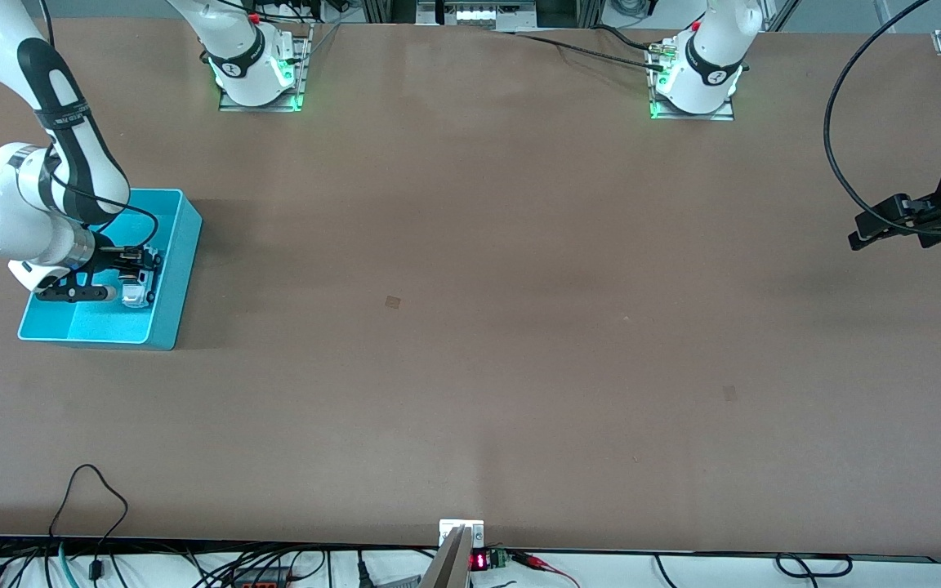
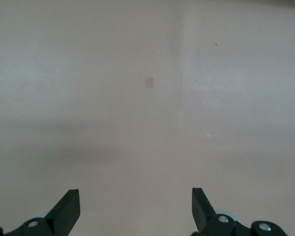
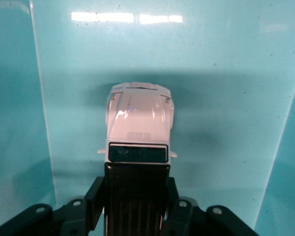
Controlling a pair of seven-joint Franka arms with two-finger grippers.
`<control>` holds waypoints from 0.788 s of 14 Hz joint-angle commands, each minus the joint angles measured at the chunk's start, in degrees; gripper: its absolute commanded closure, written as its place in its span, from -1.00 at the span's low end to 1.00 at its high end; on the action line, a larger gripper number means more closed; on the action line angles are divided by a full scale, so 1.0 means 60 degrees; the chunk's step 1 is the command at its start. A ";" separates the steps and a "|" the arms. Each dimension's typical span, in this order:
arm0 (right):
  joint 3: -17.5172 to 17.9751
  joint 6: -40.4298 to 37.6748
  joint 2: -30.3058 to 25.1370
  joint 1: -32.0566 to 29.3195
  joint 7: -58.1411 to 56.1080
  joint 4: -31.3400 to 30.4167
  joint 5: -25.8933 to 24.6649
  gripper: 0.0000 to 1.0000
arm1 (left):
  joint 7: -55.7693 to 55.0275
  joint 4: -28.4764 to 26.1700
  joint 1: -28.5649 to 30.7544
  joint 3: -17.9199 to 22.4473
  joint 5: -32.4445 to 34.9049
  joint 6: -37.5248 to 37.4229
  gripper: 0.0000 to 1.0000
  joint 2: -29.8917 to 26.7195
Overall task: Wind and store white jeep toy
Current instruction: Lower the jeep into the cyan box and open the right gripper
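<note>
Two claws: right claw [image 3: 135, 209] inside bin [image 1: 180, 245] — letting go of jeep [image 3: 139, 125]; release low, gently. Left claw [image 2: 135, 211] waits wide open, empty — well away from bin.

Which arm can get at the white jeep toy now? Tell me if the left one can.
Probably not the left: the left gripper waits open at its own end of the table. The white jeep toy sits in the turquoise bin, being released by the right gripper.
</note>
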 commanded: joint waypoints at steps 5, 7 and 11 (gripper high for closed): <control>0.0288 -0.0075 -0.0221 -0.0207 -0.0110 -0.0188 -0.0134 -1.00 | 0.0095 -0.0133 0.0016 0.0035 -0.0023 -0.0012 -1.00 -0.0204; 0.0404 -0.0090 -0.0410 -0.0207 -0.0067 -0.0115 -0.0134 -1.00 | 0.0095 -0.0133 0.0016 0.0035 -0.0023 -0.0012 -1.00 -0.0204; 0.0609 -0.0747 -0.1215 -0.0178 0.0021 0.0265 -0.0119 -1.00 | 0.0095 -0.0119 0.0001 0.0021 -0.0023 -0.0012 -1.00 -0.0204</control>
